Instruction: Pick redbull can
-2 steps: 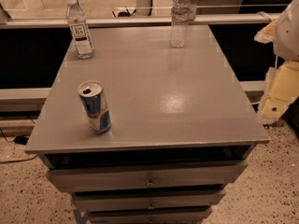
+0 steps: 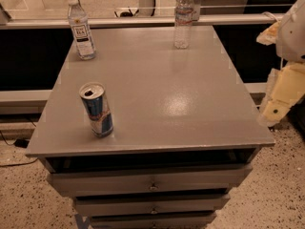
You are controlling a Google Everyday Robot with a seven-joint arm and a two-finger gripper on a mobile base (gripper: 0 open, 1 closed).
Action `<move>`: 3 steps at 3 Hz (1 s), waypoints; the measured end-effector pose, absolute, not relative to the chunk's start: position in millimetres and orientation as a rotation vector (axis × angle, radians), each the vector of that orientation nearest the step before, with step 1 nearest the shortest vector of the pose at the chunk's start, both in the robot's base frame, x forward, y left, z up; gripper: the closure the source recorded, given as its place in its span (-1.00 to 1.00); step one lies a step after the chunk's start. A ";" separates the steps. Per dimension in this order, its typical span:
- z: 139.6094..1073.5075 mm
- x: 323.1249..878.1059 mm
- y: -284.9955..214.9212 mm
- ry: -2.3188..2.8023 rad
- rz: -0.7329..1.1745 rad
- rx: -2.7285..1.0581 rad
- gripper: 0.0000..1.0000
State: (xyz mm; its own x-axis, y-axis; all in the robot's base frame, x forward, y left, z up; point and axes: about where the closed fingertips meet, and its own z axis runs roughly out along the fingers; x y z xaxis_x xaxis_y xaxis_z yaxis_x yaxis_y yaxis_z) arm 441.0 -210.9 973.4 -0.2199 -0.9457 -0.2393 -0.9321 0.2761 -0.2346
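The redbull can [image 2: 96, 109] stands upright on the grey table top [image 2: 162, 94], near its front left corner. It is blue and silver with an opened silver top. My gripper [image 2: 280, 97] shows as cream and white parts at the right edge of the camera view, beyond the table's right side. It is far to the right of the can and touches nothing on the table.
Two clear water bottles with white caps stand at the back of the table, one at the left [image 2: 81, 28] and one at the right [image 2: 183, 19]. Drawers [image 2: 152, 182] sit below the top. A rail runs behind the table. The floor is speckled.
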 end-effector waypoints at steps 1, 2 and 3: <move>949.3 451.4 -181.9 2.194 0.144 -1.660 -1.00; 911.9 463.2 -129.2 2.133 0.435 -1.581 -1.00; 894.6 472.6 -45.6 1.939 0.751 -1.486 -1.00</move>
State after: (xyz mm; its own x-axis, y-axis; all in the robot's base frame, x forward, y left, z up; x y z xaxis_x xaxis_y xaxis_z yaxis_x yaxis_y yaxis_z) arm 472.6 -45.6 894.6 -0.2139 -0.6461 -0.7326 -0.9711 0.2222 0.0876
